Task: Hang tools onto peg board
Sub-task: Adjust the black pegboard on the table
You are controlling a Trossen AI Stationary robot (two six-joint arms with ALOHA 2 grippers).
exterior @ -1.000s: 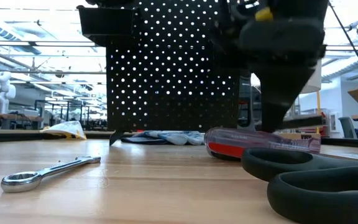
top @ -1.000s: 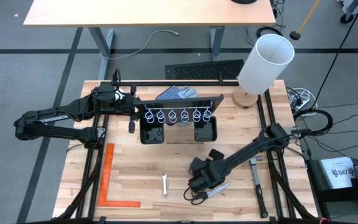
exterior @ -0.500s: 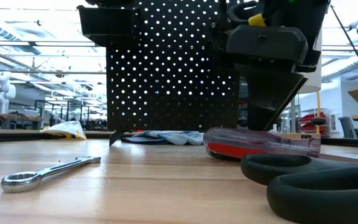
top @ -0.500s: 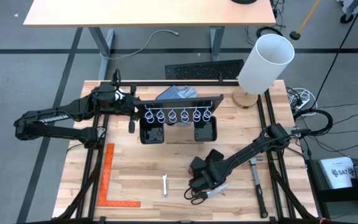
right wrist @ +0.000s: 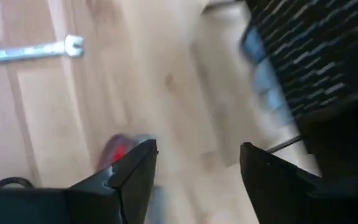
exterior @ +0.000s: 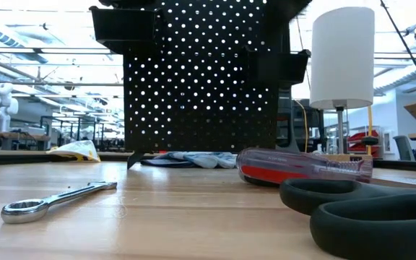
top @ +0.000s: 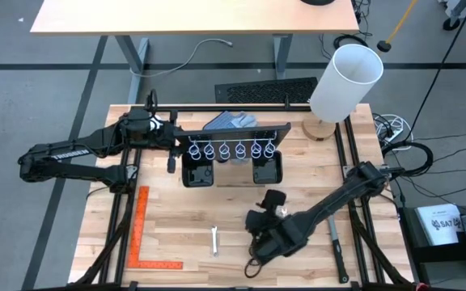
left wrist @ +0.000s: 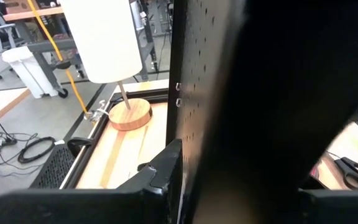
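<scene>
high: straight down over peg board (top: 235, 132) | low: table level, faces board's front (exterior: 201, 79) | left wrist: hard against board | right wrist: just above table, shares wrench (right wrist: 30, 51) with low

Faint white lettering along left arm (top: 59, 150), too small to read. Lettering on the white box at right in high partly legible, something like "SAT".
</scene>
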